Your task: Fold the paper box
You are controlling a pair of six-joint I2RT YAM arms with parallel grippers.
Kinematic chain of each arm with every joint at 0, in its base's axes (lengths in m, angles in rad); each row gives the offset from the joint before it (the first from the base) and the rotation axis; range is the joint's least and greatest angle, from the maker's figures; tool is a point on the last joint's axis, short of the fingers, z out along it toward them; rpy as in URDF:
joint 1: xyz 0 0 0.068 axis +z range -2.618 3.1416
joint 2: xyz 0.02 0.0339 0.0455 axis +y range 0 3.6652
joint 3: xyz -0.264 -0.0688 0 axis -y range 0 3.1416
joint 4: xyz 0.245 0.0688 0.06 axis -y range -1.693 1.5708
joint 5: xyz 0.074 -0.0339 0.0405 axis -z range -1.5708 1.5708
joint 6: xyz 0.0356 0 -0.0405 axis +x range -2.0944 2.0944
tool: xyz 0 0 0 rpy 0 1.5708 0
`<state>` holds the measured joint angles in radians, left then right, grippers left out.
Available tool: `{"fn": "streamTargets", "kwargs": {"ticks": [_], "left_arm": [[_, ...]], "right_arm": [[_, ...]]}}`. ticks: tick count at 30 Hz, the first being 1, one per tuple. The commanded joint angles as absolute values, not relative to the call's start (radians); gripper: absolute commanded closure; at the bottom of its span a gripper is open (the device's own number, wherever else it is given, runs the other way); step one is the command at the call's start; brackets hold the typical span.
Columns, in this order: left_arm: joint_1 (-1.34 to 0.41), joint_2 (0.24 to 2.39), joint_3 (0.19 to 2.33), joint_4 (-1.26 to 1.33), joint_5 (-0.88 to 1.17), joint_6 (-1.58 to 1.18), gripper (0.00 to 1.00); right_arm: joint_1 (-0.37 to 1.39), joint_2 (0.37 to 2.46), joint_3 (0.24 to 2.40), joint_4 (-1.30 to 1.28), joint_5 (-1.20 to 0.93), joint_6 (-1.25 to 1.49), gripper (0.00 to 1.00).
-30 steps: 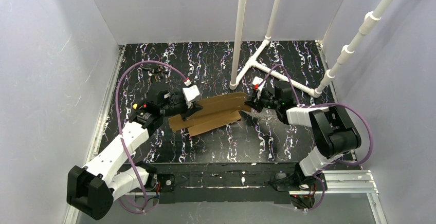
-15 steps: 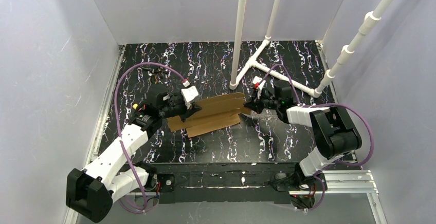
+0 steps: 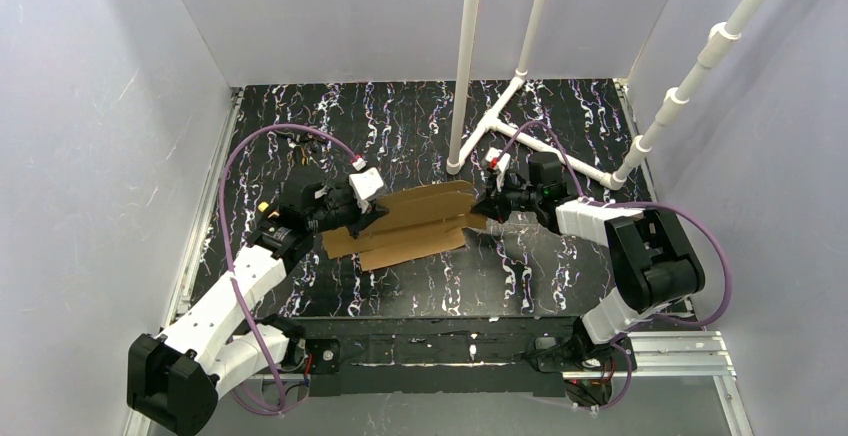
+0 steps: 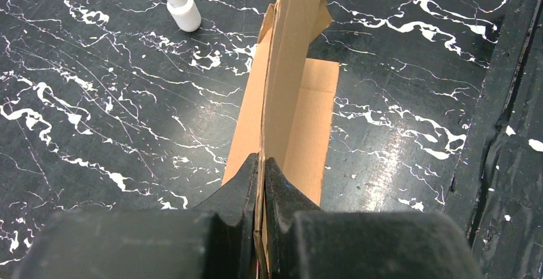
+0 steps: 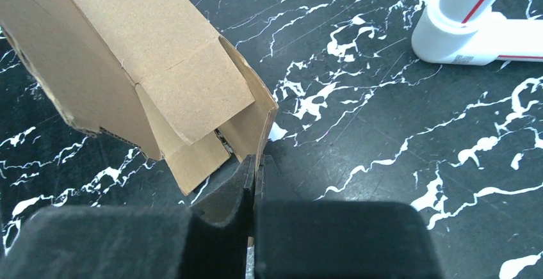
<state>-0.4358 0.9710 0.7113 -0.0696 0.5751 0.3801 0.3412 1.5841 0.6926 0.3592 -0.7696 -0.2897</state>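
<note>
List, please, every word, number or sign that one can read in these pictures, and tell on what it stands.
No text here can be read.
Box: plain brown card, no print at all.
Pipe foot: one small dark printed mark in the right wrist view, too small and blurred to read.

Bright, even light falls from above and washes the walls (image 3: 100,106) pale lilac. Shadows on the table (image 3: 420,286) are soft and short. In the wrist views, the left tool (image 4: 261,164) and right tool (image 5: 256,164) blur near the lens, while the paper box (image 4: 301,112) stays sharp. A dull sheen crosses the table's right side.
</note>
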Motion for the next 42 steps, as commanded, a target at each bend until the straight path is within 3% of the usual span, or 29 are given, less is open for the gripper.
{"fn": "streamTargets", "kwargs": {"ticks": [1, 13, 24, 30, 42], "left_arm": [[-0.437, 0.964, 0.693, -0.073, 0.543, 0.377, 1.00], [-0.438, 0.946, 0.688, 0.038, 0.482, 0.300, 1.00], [-0.438, 1.091, 0.793, 0.077, 0.374, 0.385, 1.00], [-0.437, 1.142, 0.787, 0.126, 0.338, 0.409, 1.00], [-0.437, 1.092, 0.722, 0.144, 0.318, 0.366, 1.00]], "right_arm": [[0.395, 1.535, 0.724, 0.284, -0.908, -0.269, 0.95], [0.411, 1.483, 0.679, 0.545, -0.639, -0.138, 0.99], [0.423, 1.633, 0.710, 0.889, -0.478, -0.152, 0.99], [0.449, 1.715, 0.614, 1.174, -0.407, -0.172, 0.99], [0.479, 1.651, 0.528, 1.147, -0.401, -0.115, 0.99]]}}
